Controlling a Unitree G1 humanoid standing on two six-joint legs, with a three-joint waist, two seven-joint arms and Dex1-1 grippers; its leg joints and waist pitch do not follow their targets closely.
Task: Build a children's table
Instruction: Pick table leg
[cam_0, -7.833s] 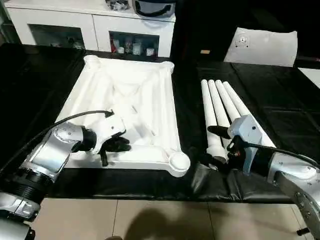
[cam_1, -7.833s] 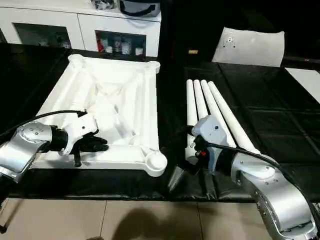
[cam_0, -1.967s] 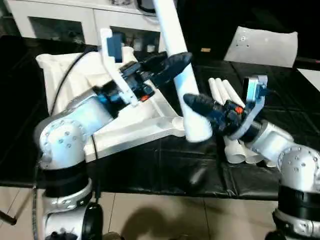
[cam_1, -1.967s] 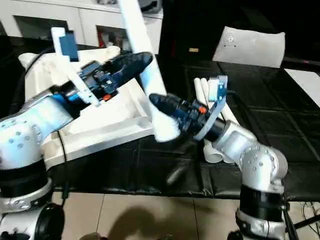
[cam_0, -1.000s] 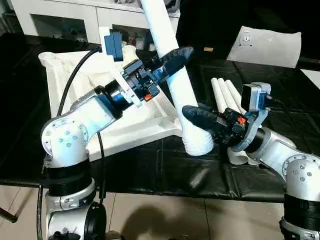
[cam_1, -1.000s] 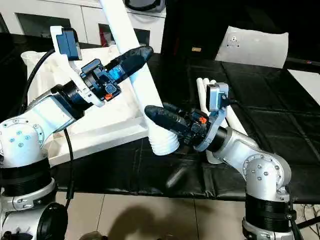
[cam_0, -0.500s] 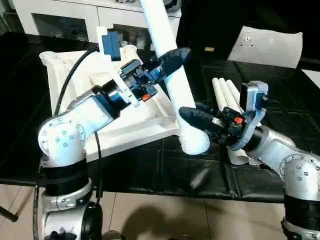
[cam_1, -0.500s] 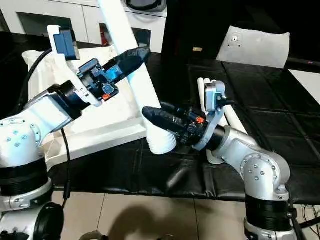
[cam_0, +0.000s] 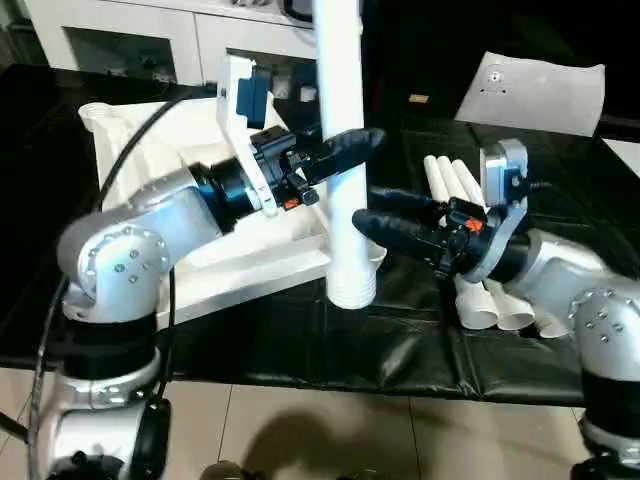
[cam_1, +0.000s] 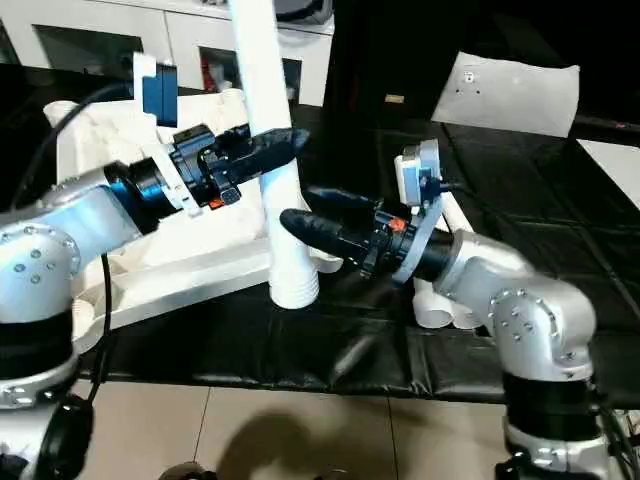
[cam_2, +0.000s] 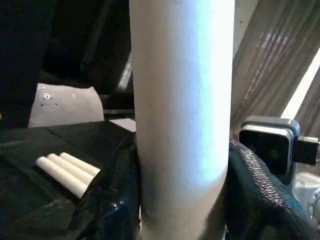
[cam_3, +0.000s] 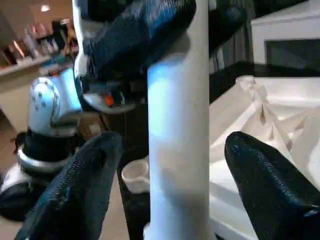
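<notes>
The left gripper (cam_0: 345, 150) clamps the leg (cam_0: 340, 110) upright in the air in front of the tabletop's (cam_0: 170, 140) near edge, while the right gripper (cam_0: 385, 222) stands open beside it.

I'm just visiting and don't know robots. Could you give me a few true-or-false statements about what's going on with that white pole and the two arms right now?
1. The left gripper is clamped on an upright white leg. True.
2. The right gripper is also clamped on that leg. False: its fingers are spread open beside it.
3. Three more legs lie on the black mat. True.
4. The tabletop already has legs standing in its corners. False: none are fitted.
</notes>
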